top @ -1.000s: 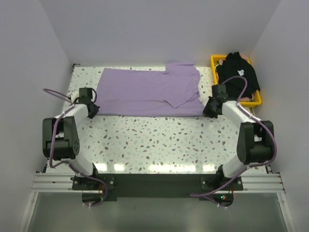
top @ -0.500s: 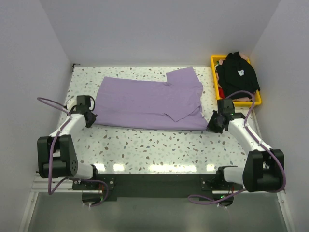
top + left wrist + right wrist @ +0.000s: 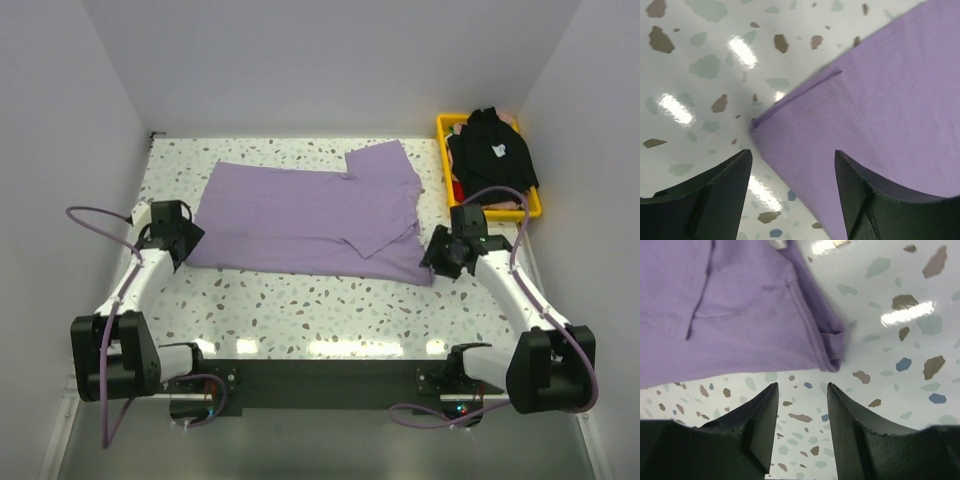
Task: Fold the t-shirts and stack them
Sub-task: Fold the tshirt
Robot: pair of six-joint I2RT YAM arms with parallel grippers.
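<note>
The lavender-purple t-shirt (image 3: 305, 210) lies folded in a long band across the back half of the table, one sleeve flap turned over near its right end. Over its near left corner (image 3: 790, 130) hovers my left gripper (image 3: 184, 240), open with nothing held. By the near right corner (image 3: 832, 352), my right gripper (image 3: 440, 262) also stands open and empty, its fingers (image 3: 762, 415) just short of the cloth. A black t-shirt (image 3: 492, 155) with a small white chest mark is heaped on the yellow basket at the back right.
The yellow plastic basket (image 3: 530, 211) sits in the back right corner, close behind my right arm. White walls enclose the table on three sides. Speckled tabletop (image 3: 320, 305) stretches between the purple shirt and the arm bases.
Both grippers were shut on the purple shirt's near corners and drew them toward the front; now both have opened and let go, and the shirt lies flat.
</note>
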